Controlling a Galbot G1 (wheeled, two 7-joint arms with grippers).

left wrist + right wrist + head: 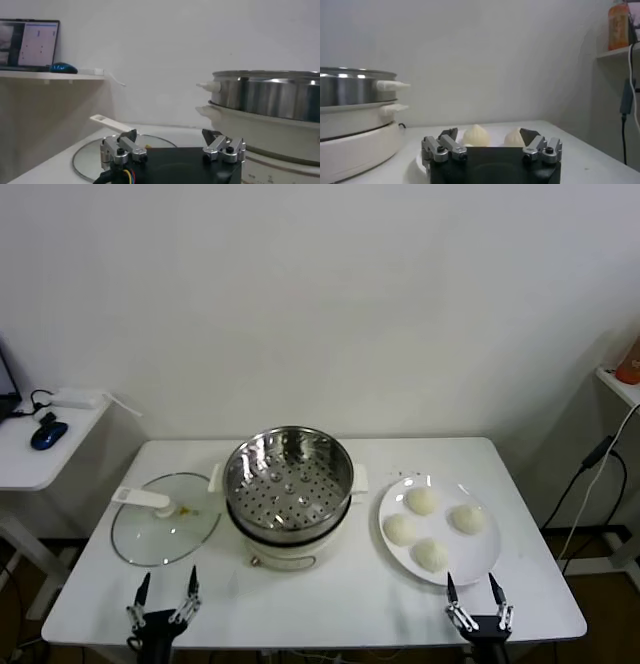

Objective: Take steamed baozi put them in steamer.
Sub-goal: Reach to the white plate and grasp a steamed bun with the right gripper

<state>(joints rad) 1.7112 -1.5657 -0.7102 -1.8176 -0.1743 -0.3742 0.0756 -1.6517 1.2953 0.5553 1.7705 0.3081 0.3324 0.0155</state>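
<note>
Head view shows a white counter (330,594) with the steamer (289,494) standing at its middle: a shiny steel pot with a perforated tray inside, bare of food, on a white base. Four steamed baozi (421,501) lie together on a white plate (482,559) just to the right of the steamer, none touching the pot. On the steamer's other side a glass lid (160,534) with a white handle lies flat on the counter, its rim close beside the base.

Both arms hang back at the near edge. The left pincer (167,592) sits in front of the lid, fingers spread and holding nothing. The right pincer (477,591) sits just in front of the plate, likewise spread and holding nothing; between it and the baozi lies only the plate's near rim.

Right wrist view shows two of the buns beyond the parted fingers (445,145), with the steamer's side handle off to one side. Left wrist view shows the lid's handle and the pot wall ahead of that pincer.

A side desk (30,449) to the left carries a blue mouse (48,434). A black cable (590,484) hangs at the right.
</note>
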